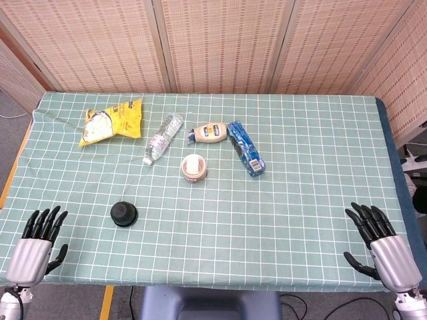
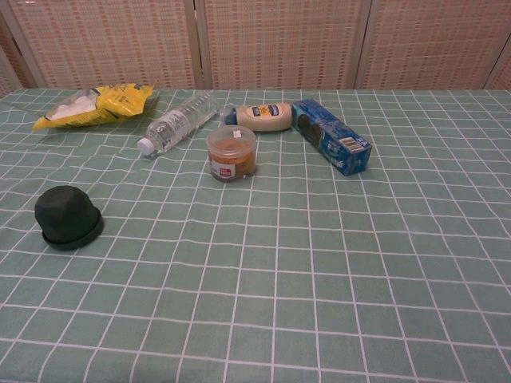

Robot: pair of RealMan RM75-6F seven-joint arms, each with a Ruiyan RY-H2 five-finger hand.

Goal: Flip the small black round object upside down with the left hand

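table (image 1: 320, 200) under green checked cloth (image 2: 335, 263), items atop.

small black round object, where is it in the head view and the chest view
Head view: small black round object sits lower left on the checked cloth, near the left hand.
Chest view: it sits at the left edge, mid-height; no hands show.
Shared landmark: the clear water bottle lies beyond it.

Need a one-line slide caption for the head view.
Both robot hands, left and right, hover open above the near edge of the green checked tablecloth; small black round object sits untouched.
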